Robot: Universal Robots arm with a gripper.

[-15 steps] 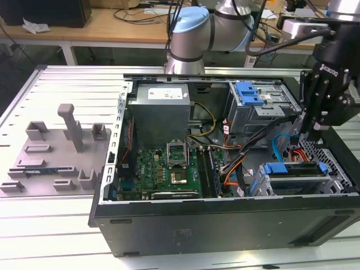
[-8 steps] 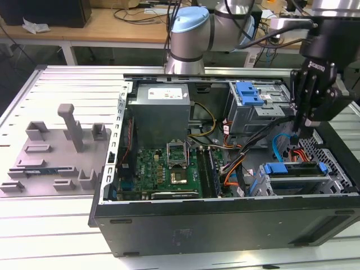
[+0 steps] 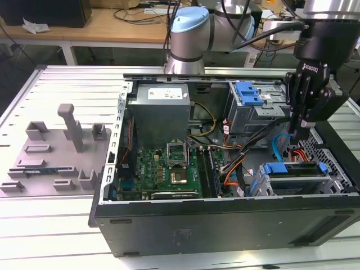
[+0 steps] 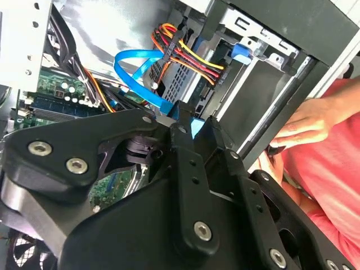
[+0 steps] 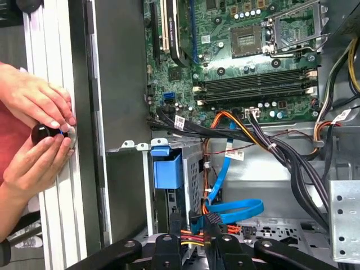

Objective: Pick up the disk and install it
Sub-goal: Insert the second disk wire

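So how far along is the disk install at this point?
Looks done: the disk lies in a bay inside the computer case, at the exterior view's right, blue bracket on top. In hand: the gripper hangs just above it, with no visible hold on it. Left: whether the disk is fully seated cannot be told.

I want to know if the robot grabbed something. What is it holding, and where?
It cannot be told. The gripper hangs in the computer case near the disk, close to a blue cable.

Blue-framed, seemingly silver disk point(image 3: 295, 175)
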